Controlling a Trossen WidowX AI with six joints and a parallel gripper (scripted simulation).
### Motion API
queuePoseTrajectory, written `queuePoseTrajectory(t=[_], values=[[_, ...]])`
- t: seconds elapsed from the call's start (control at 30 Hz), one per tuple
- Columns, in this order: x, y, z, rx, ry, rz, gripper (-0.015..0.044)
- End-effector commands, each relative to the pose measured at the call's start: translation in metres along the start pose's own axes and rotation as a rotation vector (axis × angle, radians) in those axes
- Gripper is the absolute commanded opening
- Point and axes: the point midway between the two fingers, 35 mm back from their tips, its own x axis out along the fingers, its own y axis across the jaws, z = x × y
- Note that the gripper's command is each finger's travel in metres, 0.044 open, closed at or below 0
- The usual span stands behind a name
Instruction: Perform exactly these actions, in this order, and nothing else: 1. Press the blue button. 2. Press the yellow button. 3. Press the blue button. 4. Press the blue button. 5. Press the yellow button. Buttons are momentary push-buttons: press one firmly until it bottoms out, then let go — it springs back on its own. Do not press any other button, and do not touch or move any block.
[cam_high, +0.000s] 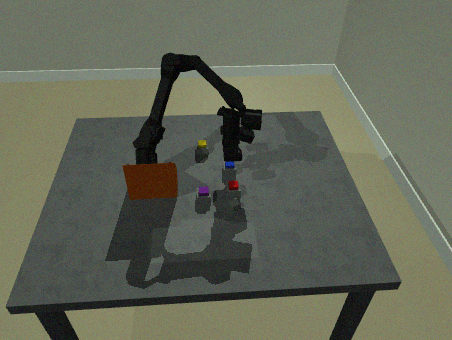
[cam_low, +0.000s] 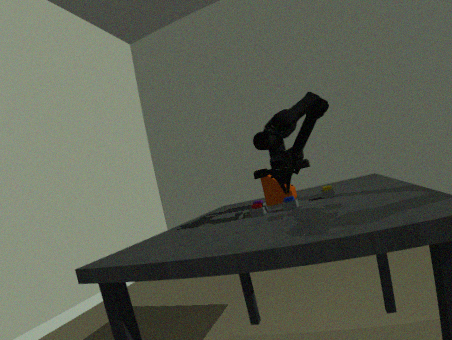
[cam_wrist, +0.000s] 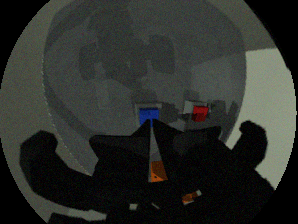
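One claw (cam_high: 231, 156), its fingers closed together on nothing, points straight down just above the blue button (cam_high: 229, 164) near the middle of the table (cam_high: 310, 225). The yellow button (cam_high: 202, 143) sits toward the far edge. Dark grey table, beige floor.

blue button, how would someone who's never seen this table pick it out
Start at the orange panel by the arm's base on the grey table. Right of it sit four small coloured buttons. The blue button is the one directly under the shut tool, with yellow behind-left and red in front.
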Motion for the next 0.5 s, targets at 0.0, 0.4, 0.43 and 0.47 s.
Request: queuePoseTrajectory(t=[0.0, 0.4, 0.43, 0.47], values=[[0.009, 0.001, -0.002, 0.004, 0.005, 0.006, 0.002], [0.021, 0.001, -0.002, 0.004, 0.005, 0.008, 0.002], [0.021, 0.001, -0.002, 0.004, 0.005, 0.008, 0.002], [0.021, 0.001, -0.002, 0.004, 0.005, 0.008, 0.002]])
